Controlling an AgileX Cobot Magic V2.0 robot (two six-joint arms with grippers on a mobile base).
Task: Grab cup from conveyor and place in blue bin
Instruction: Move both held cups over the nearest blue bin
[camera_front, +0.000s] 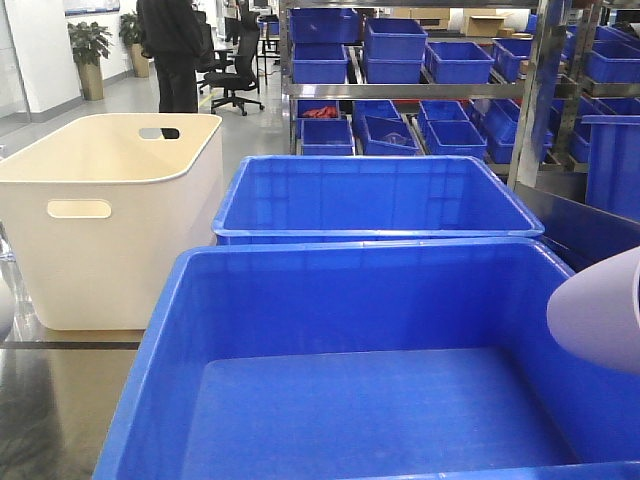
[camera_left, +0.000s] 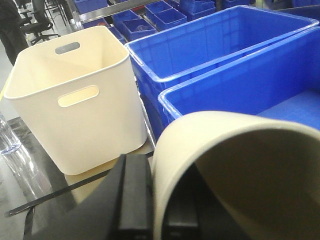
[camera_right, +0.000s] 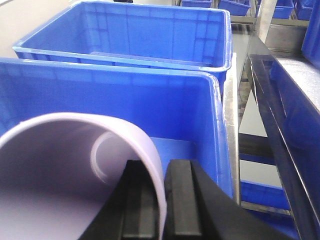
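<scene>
My left gripper (camera_left: 157, 212) is shut on the wall of a cream cup (camera_left: 240, 150), one finger outside and one inside the rim. This cup hangs by the left corner of the near blue bin (camera_left: 235, 75). My right gripper (camera_right: 161, 205) is shut on the wall of a lavender cup (camera_right: 60, 165), held over the right side of the same blue bin (camera_right: 125, 95). In the front view the lavender cup (camera_front: 600, 310) shows at the right edge above the blue bin (camera_front: 350, 255), which has nothing in it. The conveyor is out of view.
A second large blue crate (camera_front: 380, 195) stands right behind the near one. A cream-white tub (camera_front: 110, 220) with handle slots sits to the left on a glossy dark table. Steel racks with small blue bins (camera_front: 395, 45) fill the back. A person (camera_front: 172, 50) stands far left.
</scene>
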